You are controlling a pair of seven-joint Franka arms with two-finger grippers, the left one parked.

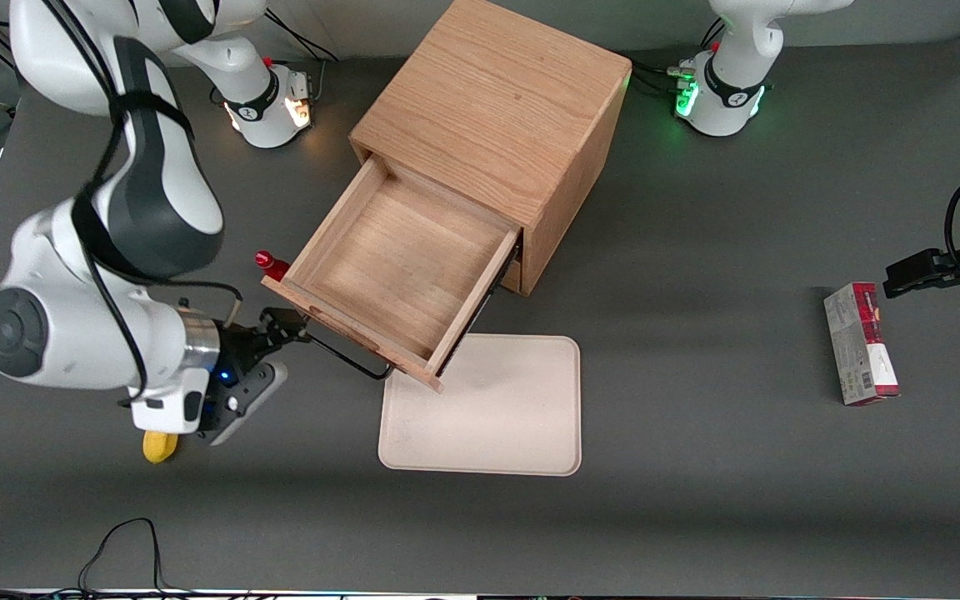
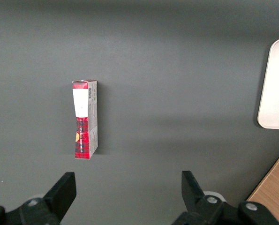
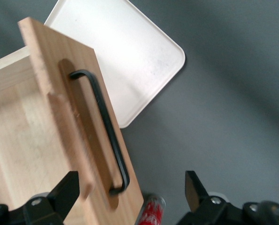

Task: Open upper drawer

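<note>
The upper drawer (image 1: 397,250) of the oak cabinet (image 1: 492,125) stands pulled far out, its inside bare. Its black bar handle (image 1: 347,354) runs along the drawer front. My right gripper (image 1: 284,325) is open and holds nothing; it sits just off the handle's end toward the working arm. In the right wrist view the drawer front (image 3: 78,131) and handle (image 3: 106,126) lie between the spread fingers of the gripper (image 3: 131,187), which touch neither. The lower drawer is hidden under the open one.
A beige tray (image 1: 488,408) lies on the table under the drawer's front corner. A small red bottle (image 1: 270,263) stands beside the drawer, close to the gripper. A yellow object (image 1: 159,446) lies under my wrist. A red and grey box (image 1: 859,342) lies toward the parked arm's end.
</note>
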